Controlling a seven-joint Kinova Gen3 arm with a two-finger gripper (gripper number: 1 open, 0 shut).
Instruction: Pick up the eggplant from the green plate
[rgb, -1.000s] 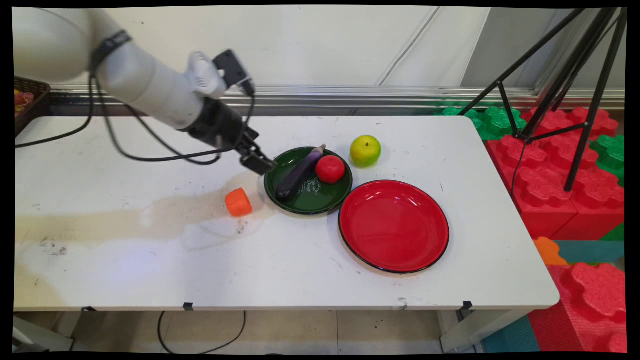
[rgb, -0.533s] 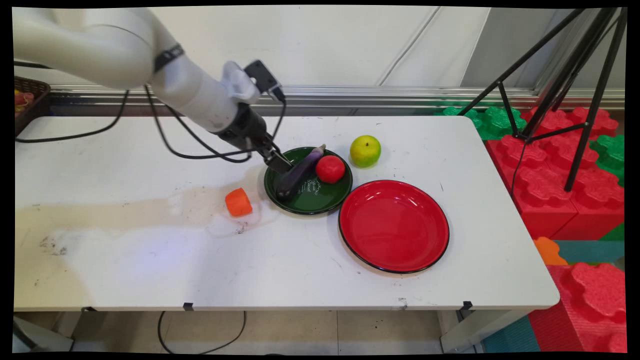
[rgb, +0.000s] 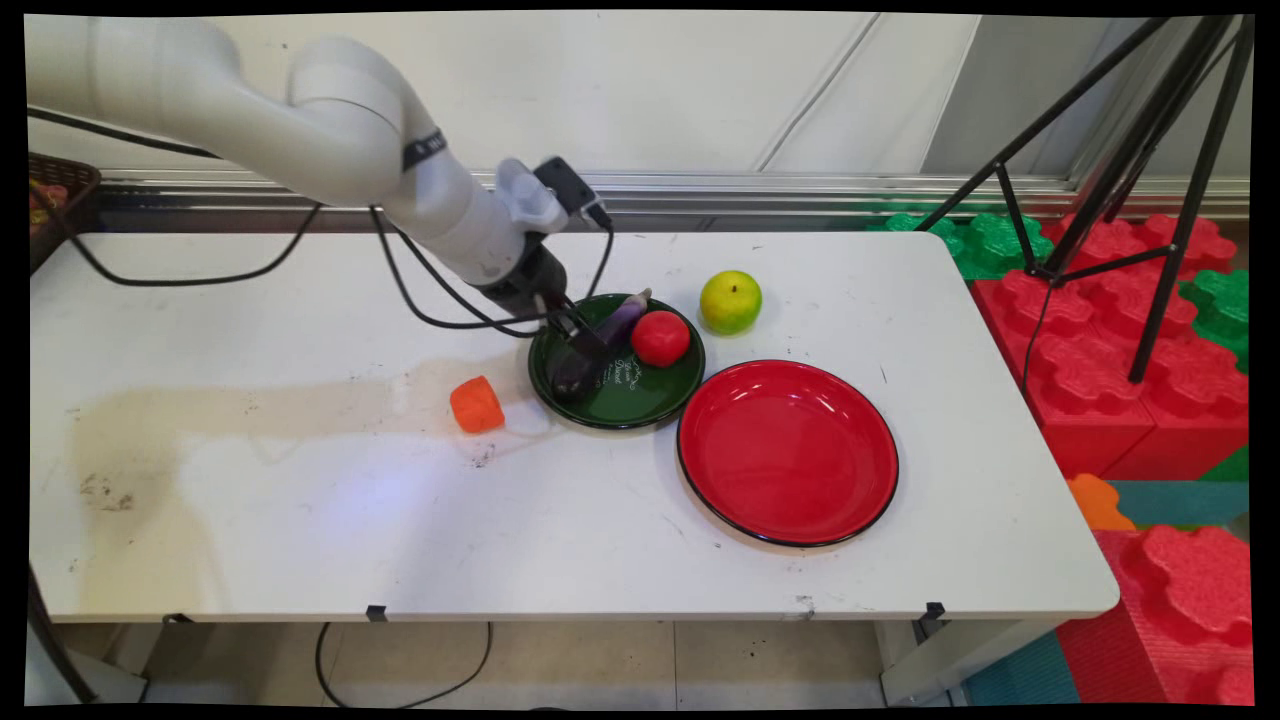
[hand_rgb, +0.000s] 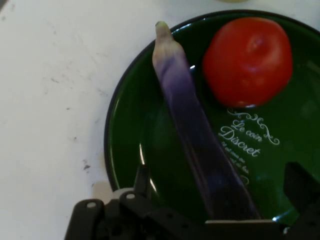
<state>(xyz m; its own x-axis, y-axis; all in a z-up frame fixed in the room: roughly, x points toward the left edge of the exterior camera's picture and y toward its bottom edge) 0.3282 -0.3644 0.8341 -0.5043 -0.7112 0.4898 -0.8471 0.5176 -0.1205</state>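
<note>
At frame centre, the end effector (rgb: 584, 343) hangs over the green plate (rgb: 640, 400), its fingers (hand_rgb: 300, 185) spread apart either side of the purple eggplant (hand_rgb: 195, 130), not yet closed on it. A red tomato (rgb: 660, 337) sits beside the eggplant on that plate. An orange piece (rgb: 476, 404) lies left on the table (rgb: 300, 520).

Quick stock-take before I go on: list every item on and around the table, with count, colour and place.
Long purple eggplant: 1, purple, lying across the green plate, between the open fingers.
Round red tomato: 1, red, on the green plate beside the eggplant.
Dark green plate: 1, green, table centre.
Red plate: 1, red with black rim, right of the green plate.
Green-yellow apple: 1, behind the plates.
Orange carrot chunk: 1, left of the green plate.
White table: 1.
Black tripod: 1, right.
Foam blocks: several, red and green, right.
Gripper: 1, black, over the eggplant.
</note>
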